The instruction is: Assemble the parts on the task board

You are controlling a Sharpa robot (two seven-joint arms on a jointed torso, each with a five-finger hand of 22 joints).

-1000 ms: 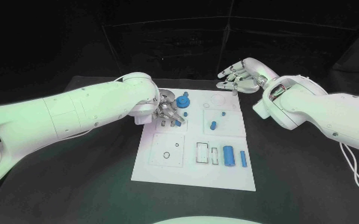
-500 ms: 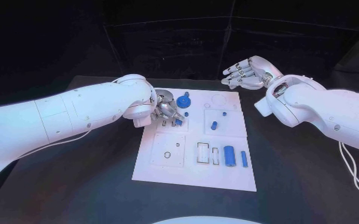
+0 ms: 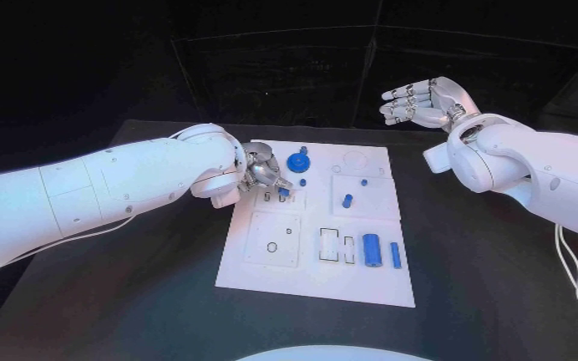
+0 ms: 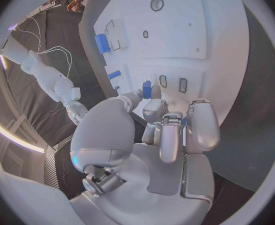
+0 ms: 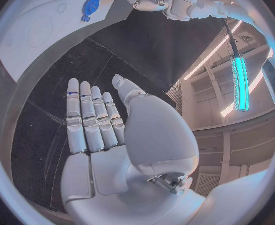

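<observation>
The left hand [image 3: 264, 174] is down over the far left part of the task board [image 3: 316, 286], fingers curled in close together. From behind the wrist, a small blue part [image 4: 147, 89] sits right at its fingertips [image 4: 154, 108], next to two little rectangular slots [image 4: 173, 83] in the board. My guess is it is pinching that piece to seat it in one of them, but I cannot tell for sure whether the piece is gripped or merely touched.

The right hand [image 3: 422, 102] is lifted well clear, beyond the board's far right corner, palm flat and fingers straight and close together with nothing in it. That looks like deliberate parking, keeping out of the way while the other arm works.

The rest of the blue pieces are spread across the board: a round blue gear [image 3: 297, 160] just right of the left hand, a short blue peg [image 3: 347, 201] toward the middle right, and near the front a fat blue cylinder [image 3: 370, 250] lying beside a thin blue pin [image 3: 394, 255], each apart from the other. They seem to be waiting their turn, so I would say much of the assembly remains to be done
</observation>
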